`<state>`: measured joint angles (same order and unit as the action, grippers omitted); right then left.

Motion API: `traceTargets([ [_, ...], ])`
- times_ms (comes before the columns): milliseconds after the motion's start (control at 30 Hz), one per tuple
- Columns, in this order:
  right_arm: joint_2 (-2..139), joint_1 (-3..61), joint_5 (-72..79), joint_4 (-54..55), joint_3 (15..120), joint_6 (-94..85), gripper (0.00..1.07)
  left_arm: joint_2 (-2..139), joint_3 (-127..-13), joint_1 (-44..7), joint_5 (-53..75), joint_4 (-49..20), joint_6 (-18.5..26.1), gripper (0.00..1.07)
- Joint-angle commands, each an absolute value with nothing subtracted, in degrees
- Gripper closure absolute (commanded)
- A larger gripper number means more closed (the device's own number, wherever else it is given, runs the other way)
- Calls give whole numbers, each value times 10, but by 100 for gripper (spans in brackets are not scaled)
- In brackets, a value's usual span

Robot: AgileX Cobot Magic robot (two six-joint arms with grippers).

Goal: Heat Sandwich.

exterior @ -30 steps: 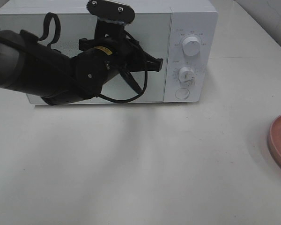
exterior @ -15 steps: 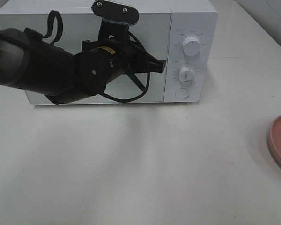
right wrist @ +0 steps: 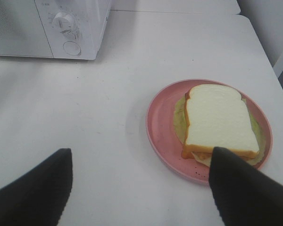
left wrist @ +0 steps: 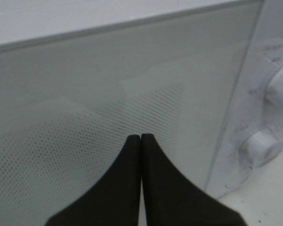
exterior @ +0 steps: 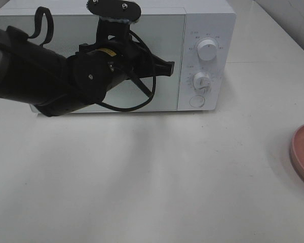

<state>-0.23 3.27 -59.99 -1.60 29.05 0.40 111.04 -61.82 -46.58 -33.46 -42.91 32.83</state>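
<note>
The sandwich (right wrist: pixel 218 120) lay on a round pink plate (right wrist: pixel 159 123) at the right edge of the white worktop (exterior: pixel 152 177), only the plate's rim showing in the high view. The right gripper (right wrist: pixel 139 181) hung over the worktop beside the plate, jaws spread wide and grasping nothing. Farther back, the left gripper (left wrist: pixel 141 137) was clenched with its tips pressed together, empty, pointed at the glass door of the white microwave (exterior: pixel 205 20) along the far edge.
</note>
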Motion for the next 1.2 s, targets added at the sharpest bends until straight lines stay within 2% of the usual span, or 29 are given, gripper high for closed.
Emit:
traceTargets([
  [33, -17, 30, -593, -19, 288, 0, 31, 1088, -594, -480, -337, -434, 330, 106],
  [100, -17, 30, -593, -19, 288, 0, 31, 1075, -572, -483, -324, -434, 330, 103],
  [133, -17, 30, -593, -19, 288, 0, 31, 1062, -553, -485, -304, -434, 330, 88],
  [167, -17, 30, -593, -19, 288, 0, 31, 1062, -553, -485, -304, -434, 330, 88],
  [200, -17, 30, -593, -19, 288, 0, 31, 1056, -545, -485, -293, -434, 330, 77],
  [267, -17, 30, -593, -19, 288, 0, 31, 1041, -528, -485, -276, -434, 330, 40],
  [300, -17, 30, -593, -19, 288, 0, 31, 1028, -512, -485, -257, -434, 331, 4],
  [367, -17, 30, -593, -19, 288, 0, 31, 1023, -505, -485, -254, -434, 331, 2],
  [533, -17, 30, -593, -19, 288, 0, 31, 985, -476, -485, -203, -432, 358, 4],
  [733, -17, 30, -593, -19, 288, 0, 31, 928, -464, -473, -68, -432, 369, 5],
  [800, -17, 30, -593, -19, 288, 0, 31, 905, -464, -443, 22, -432, 369, 5],
  [867, -17, 30, -593, -19, 288, 0, 31, 901, -464, -433, 45, -432, 369, 5],
  [967, -17, 30, -593, -19, 288, 0, 31, 878, -464, -369, 156, -423, 367, 5],
  [1033, -17, 30, -593, -19, 288, 0, 31, 874, -464, -350, 184, -419, 366, 5],
  [1067, -17, 30, -593, -19, 288, 0, 31, 861, -464, -309, 235, -396, 351, 5],
  [1133, -17, 30, -593, -19, 288, 0, 31, 845, -464, -273, 274, -367, 325, 5],
  [1200, -17, 30, -593, -19, 288, 0, 31, 838, -464, -257, 290, -348, 312, 5],
])
